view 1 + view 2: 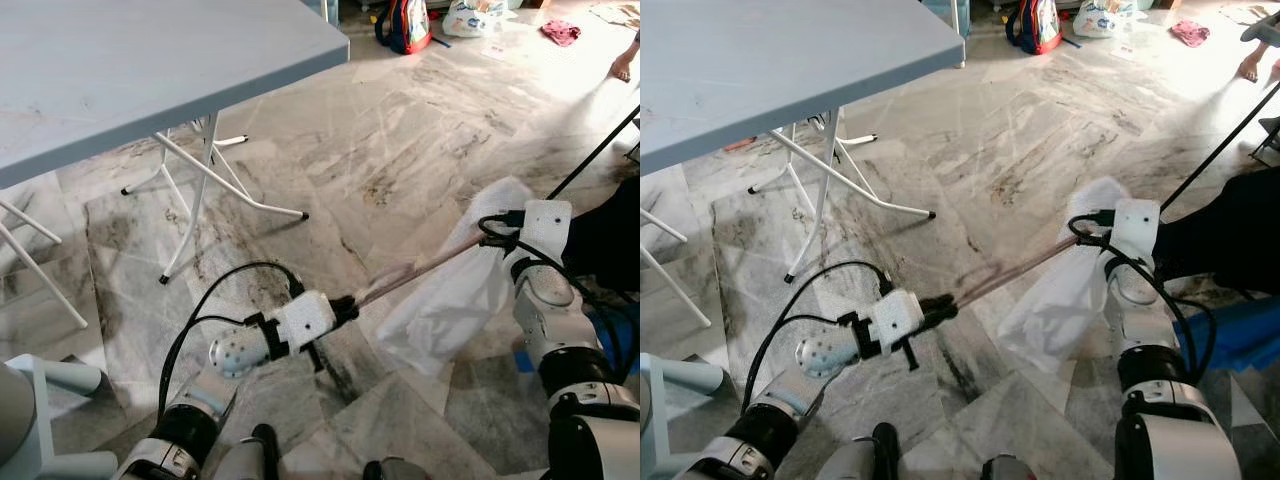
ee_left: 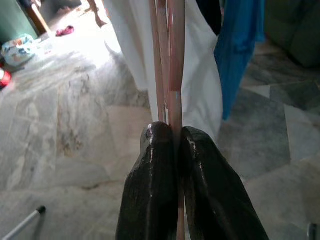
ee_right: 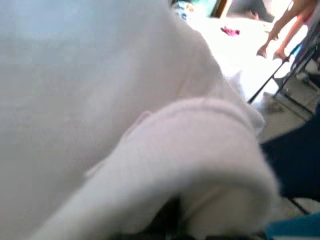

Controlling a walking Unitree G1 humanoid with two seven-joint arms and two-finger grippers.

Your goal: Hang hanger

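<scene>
The left gripper (image 2: 172, 137) pinched the pinkish hanger (image 1: 415, 272) carrying a white garment (image 1: 455, 295); the right gripper's grip was hidden.

Floor (image 1: 400, 130): grey-veined marble tiles, polished, faintly glossy.
Hanger (image 2: 172, 75): pinkish thin rod, smooth, slightly shiny.
Garment (image 1: 450, 290): white soft cloth, matt.
Table (image 1: 150, 70): pale grey matt top, white metal legs.

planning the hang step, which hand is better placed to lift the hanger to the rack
Left, probably. The left hand is shut on the hanger; the right hand sits in the white garment.
</scene>
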